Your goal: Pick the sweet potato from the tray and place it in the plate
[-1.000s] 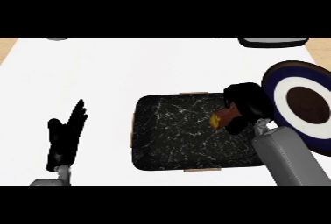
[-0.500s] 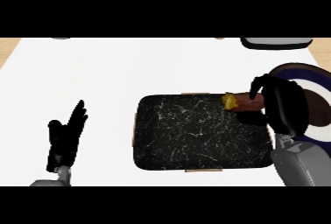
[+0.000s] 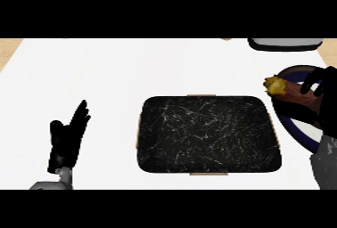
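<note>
1. Right hand (image 3: 320,89) at the view's right edge, fingers curled round the sweet potato (image 3: 284,89), holding it.
2. Sweet potato sticking out to the left of that hand, yellowish end showing, reddish body running back under the fingers; above the plate (image 3: 293,129), whether touching it cannot be told.
3. Plate beneath and just below the right hand, dark blue rim with a white band inside, much of it hidden by hand and grey forearm (image 3: 324,167).
4. Tray (image 3: 208,133) to the left of the right hand, black with pale scratch-like marks, pale edge along its sides; just beside the plate's rim, contact not clear.
5. Left hand (image 3: 67,139) well apart from the tray, on its far side from the right hand, near the view's lower left; fingers straight and pointing up, open, resting, holding nothing.
6. Grey object (image 3: 284,43) above the right hand at the counter's far edge, only partly in view.
7. White counter (image 3: 132,71) under everything.
</note>
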{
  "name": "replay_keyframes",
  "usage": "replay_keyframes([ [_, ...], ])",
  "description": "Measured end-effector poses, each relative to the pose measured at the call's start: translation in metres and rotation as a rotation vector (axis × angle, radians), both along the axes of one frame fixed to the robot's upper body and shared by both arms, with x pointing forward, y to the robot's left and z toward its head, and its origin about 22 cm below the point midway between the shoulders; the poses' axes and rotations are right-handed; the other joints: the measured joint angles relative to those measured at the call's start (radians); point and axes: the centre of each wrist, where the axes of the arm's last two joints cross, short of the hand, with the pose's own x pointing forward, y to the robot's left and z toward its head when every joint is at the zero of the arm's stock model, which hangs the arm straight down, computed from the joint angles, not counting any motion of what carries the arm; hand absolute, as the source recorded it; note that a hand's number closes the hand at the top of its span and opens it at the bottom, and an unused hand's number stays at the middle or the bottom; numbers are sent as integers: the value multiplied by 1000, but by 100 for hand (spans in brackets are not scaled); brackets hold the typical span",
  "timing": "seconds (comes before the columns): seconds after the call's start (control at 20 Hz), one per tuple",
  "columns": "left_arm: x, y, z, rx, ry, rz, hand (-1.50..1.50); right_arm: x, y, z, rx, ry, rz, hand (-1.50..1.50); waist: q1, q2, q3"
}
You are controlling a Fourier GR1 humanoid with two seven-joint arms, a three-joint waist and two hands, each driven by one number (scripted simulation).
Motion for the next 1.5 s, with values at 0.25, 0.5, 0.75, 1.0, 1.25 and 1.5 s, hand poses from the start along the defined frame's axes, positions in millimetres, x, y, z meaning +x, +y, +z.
replay_keyframes([
  [0.25,-3,3,-2,-2,-2,-3,0,7,-42,3,23,10,-60,150,4,1,0],
  [0.5,2,-4,-5,-2,-1,-9,0,21,-80,-6,24,55,-99,150,7,2,0],
  [0.75,3,2,-3,-1,-6,-10,0,36,-106,-29,47,156,-134,150,10,3,0],
  [1.0,7,-5,-4,5,-3,-17,0,38,-139,-46,115,312,-110,150,11,4,1],
  [1.25,6,-8,-2,1,2,-27,0,45,-163,-57,161,477,-101,-150,15,5,1],
  [1.5,4,-4,-6,7,-2,-16,0,45,-179,-55,200,486,27,-150,12,3,1],
])
